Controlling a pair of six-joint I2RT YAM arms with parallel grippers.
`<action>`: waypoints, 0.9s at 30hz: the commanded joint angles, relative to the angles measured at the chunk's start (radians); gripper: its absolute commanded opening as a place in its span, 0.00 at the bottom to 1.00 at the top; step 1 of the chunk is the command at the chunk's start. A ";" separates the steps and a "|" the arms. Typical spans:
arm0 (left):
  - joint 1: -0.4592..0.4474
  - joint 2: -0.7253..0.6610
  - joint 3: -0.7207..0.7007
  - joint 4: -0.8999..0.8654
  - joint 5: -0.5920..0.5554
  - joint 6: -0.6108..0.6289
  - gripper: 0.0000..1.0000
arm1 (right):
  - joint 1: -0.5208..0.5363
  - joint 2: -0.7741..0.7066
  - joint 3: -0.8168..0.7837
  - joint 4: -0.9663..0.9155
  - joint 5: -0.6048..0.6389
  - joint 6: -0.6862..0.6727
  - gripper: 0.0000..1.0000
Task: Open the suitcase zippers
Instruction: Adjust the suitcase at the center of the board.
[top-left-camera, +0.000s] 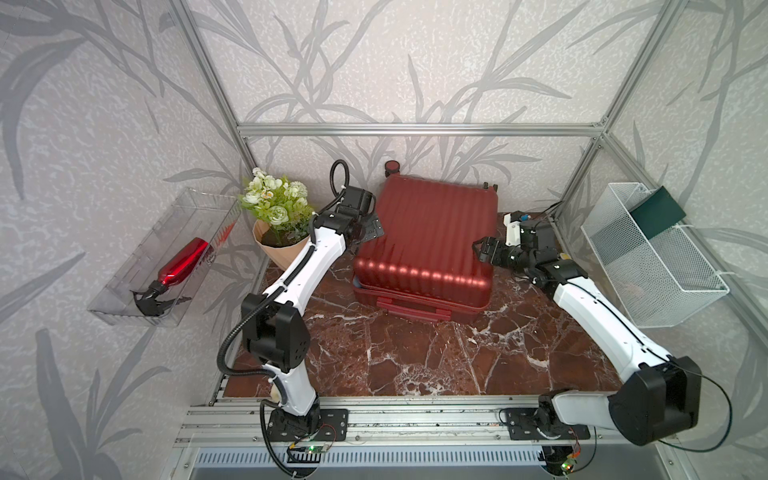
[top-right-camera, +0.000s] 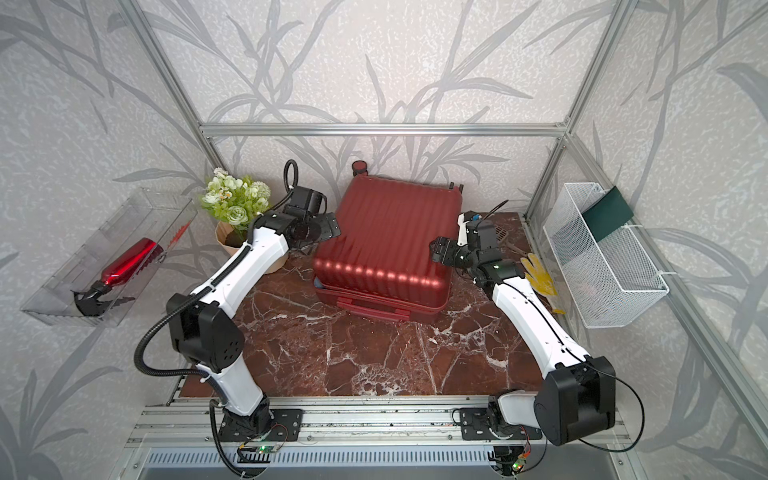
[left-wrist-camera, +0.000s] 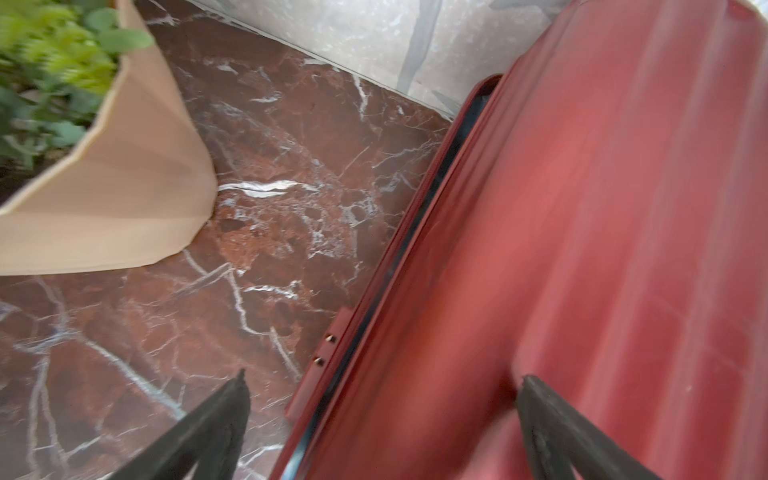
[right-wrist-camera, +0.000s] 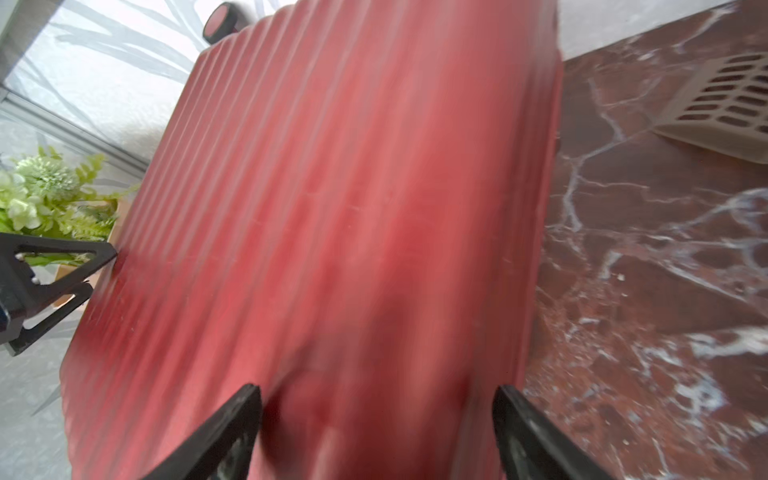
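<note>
While my left gripper (left-wrist-camera: 384, 386) and right gripper (right-wrist-camera: 378, 392) hang spread, empty, beside the suitcase (top-left-camera: 428, 241), I note: risk of clamping bare shell, missing the zippers (left-wrist-camera: 417, 216), pulls unseen.

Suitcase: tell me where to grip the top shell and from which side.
Probably the left rim of the suitcase, from the plant pot side. The seam gapes dark there, leaving a thin lip for the open fingers of the left gripper; the ribbed top is too broad to pinch.
</note>
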 joint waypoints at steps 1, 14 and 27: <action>0.027 -0.008 -0.010 0.000 -0.081 0.067 0.99 | 0.001 0.006 0.012 -0.012 -0.043 -0.012 0.88; 0.114 -0.006 -0.248 0.513 0.672 -0.104 0.99 | -0.082 0.120 0.048 0.030 -0.226 0.014 0.93; -0.208 -0.280 -0.679 0.919 0.843 -0.401 0.99 | -0.089 0.400 0.454 -0.180 -0.501 -0.196 0.94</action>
